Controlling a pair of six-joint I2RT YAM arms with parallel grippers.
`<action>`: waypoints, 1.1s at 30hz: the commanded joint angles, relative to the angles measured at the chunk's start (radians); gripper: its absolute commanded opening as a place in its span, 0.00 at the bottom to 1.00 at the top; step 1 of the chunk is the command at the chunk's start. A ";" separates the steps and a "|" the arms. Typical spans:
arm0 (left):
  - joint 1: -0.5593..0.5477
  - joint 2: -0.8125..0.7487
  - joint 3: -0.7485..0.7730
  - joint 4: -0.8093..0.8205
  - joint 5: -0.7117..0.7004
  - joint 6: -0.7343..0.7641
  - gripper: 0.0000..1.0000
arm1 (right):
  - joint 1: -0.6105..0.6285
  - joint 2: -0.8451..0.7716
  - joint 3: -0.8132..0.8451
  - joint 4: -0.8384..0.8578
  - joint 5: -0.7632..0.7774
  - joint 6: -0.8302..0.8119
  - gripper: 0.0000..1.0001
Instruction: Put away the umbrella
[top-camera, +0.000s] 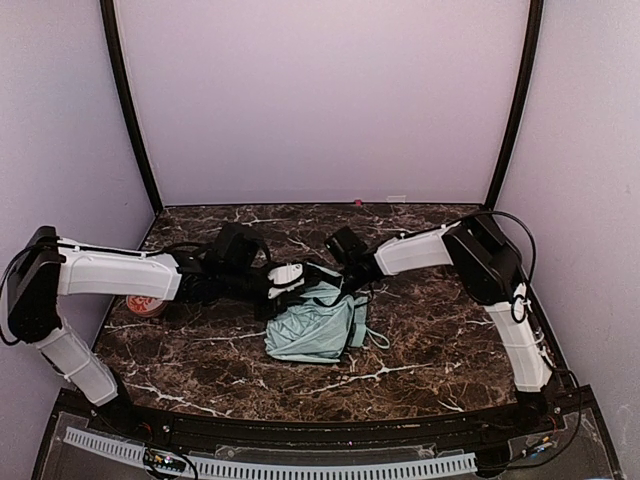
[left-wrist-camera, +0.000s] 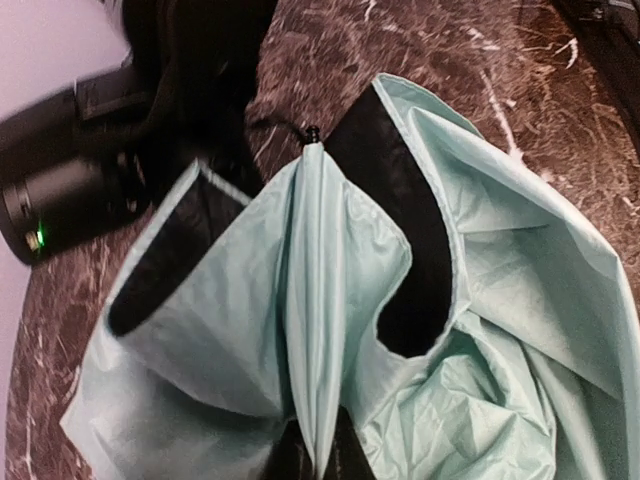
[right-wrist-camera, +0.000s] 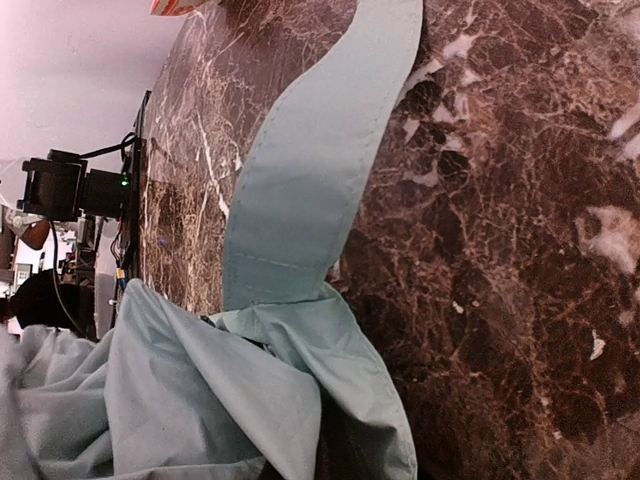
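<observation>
The umbrella (top-camera: 315, 328) lies collapsed in a loose mint-green heap at the middle of the marble table (top-camera: 430, 350). My left gripper (top-camera: 290, 284) is at its upper left edge. In the left wrist view, my left gripper (left-wrist-camera: 320, 462) is shut on a narrow fold of mint canopy (left-wrist-camera: 315, 300) that ends in a black rib tip (left-wrist-camera: 312, 133), with black lining (left-wrist-camera: 410, 220) showing beside it. My right gripper (top-camera: 348, 276) meets the heap's top edge. In the right wrist view its fingers are buried under fabric (right-wrist-camera: 200, 400), shut on it, and the flat strap (right-wrist-camera: 315, 170) runs away across the table.
A round red-and-white object (top-camera: 145, 305) sits on the table under my left forearm. The right arm's black wrist (left-wrist-camera: 80, 190) is close to the canopy in the left wrist view. Pale walls enclose the table on three sides.
</observation>
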 joint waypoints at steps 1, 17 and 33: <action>0.049 0.073 0.006 0.003 -0.065 -0.101 0.00 | 0.010 0.001 -0.044 0.043 -0.080 0.018 0.01; 0.098 0.208 0.029 -0.183 0.085 -0.091 0.00 | -0.143 -0.189 -0.227 0.116 0.023 0.241 0.37; 0.099 0.080 0.053 -0.167 0.205 -0.080 0.00 | -0.182 -0.513 -0.213 -0.206 0.291 -0.014 0.42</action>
